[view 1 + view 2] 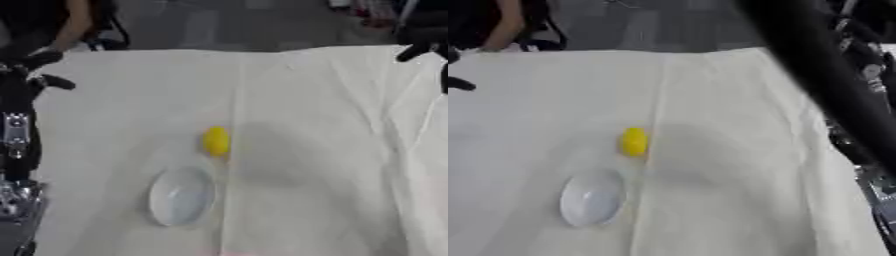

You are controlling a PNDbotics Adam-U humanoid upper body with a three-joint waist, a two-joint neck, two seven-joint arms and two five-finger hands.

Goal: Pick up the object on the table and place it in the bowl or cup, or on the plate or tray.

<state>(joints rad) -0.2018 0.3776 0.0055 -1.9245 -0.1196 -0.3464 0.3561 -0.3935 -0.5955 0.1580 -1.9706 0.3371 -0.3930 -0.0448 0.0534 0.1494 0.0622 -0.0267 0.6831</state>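
Work surface: a table (332,125) covered with a cream-white cloth, creased, with one long fold line running from the far edge toward the near edge just beside the objects. Beyond the far edge lies a grey floor with dark, blurred equipment; part of a person shows at the far left corner, touching nothing on the table.

Containers: one shallow white bowl (181,196) sits near the front of the cloth, left of centre. Its inside is bare white; nothing can be seen in it.

Task object: a small yellow oval object (216,141) lies on the cloth just beyond the bowl, on the far side of its rim and apart from it. Nothing touches it.

Left hand (35,67): seen at the far left edge of the left eye view, dark fingers spread apart and holding nothing, well apart from the yellow object. Its arm (17,145) runs down the left edge.

Right hand (418,42): only a dark shape at the upper right corner; whether its fingers are apart or together cannot be told. The right arm (824,75) shows at the right edge of the right eye view, partly behind a broad black bar
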